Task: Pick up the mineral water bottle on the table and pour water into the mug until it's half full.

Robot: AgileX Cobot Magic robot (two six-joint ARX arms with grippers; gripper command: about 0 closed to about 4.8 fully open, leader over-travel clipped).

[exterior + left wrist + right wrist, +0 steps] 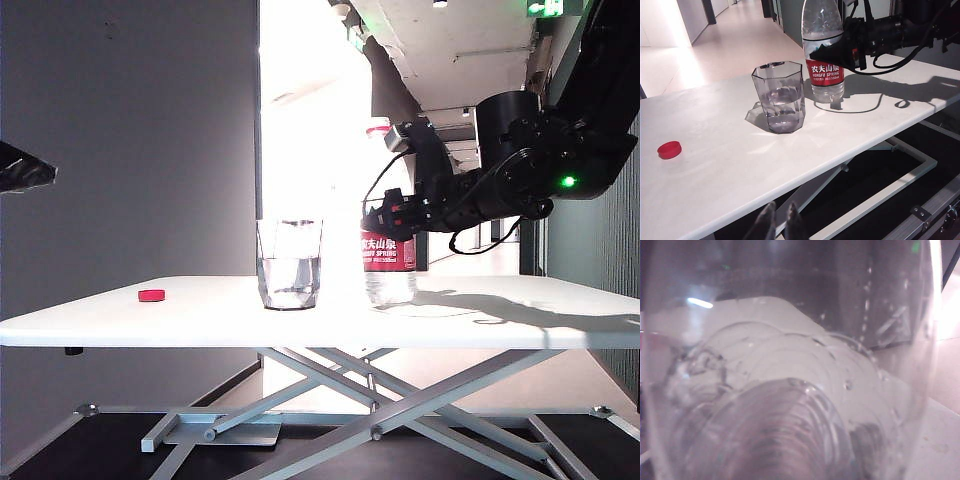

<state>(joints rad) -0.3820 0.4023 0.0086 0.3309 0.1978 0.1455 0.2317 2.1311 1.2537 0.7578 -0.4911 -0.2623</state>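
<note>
Upright, the clear plastic mineral water bottle (pixel 388 262) sits pinched in the right gripper (pixel 385 215); left gripper (pixel 776 225) pressed together.

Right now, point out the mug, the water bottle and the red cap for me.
mug (pixel 779 97): left wrist view, front facet of the glass wall.
mineral water bottle (pixel 825 73): left wrist view, red label.
red cap (pixel 669 149): left wrist view, top of the cap lying on the table.
</note>
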